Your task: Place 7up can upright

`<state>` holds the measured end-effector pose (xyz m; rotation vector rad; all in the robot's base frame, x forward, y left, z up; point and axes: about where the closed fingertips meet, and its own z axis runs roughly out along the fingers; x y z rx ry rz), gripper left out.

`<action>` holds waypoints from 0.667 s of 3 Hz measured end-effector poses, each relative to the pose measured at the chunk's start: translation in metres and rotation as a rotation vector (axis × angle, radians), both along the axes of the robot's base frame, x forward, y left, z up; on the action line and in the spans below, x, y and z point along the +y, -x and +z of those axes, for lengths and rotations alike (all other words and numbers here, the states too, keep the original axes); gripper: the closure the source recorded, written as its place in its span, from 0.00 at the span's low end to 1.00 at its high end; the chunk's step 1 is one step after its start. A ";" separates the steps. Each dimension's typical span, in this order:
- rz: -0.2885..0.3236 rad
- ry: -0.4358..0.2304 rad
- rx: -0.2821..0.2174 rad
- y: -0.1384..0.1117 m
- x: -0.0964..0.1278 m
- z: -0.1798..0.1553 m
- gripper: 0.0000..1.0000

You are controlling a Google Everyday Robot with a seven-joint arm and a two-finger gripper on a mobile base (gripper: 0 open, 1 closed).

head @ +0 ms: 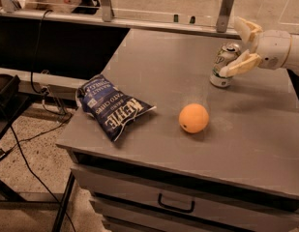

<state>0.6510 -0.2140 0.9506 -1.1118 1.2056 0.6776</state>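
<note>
The can is seen standing on its base at the far right of the bench, pull-tab top upward, green markings facing the camera. The hand is held at the can's right side, reaching in from the right edge of the view. Its fingers are spread wide apart: one is raised above and behind the can's top, the other is laid across the can's right flank at mid-height. Whether that lower finger touches the can cannot be told. Nothing is pinched.

An orange is set nearer the front, well apart from the can. A blue chip bag lies flat at the bench's left front corner. A drawer with a dark handle is seen below the front edge, and cables trail over the speckled floor at left.
</note>
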 end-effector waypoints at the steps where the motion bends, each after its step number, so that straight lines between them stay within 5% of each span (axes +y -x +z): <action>1: -0.069 0.089 -0.056 0.001 -0.019 0.027 0.00; 2: -0.209 0.154 -0.107 0.001 -0.052 0.059 0.00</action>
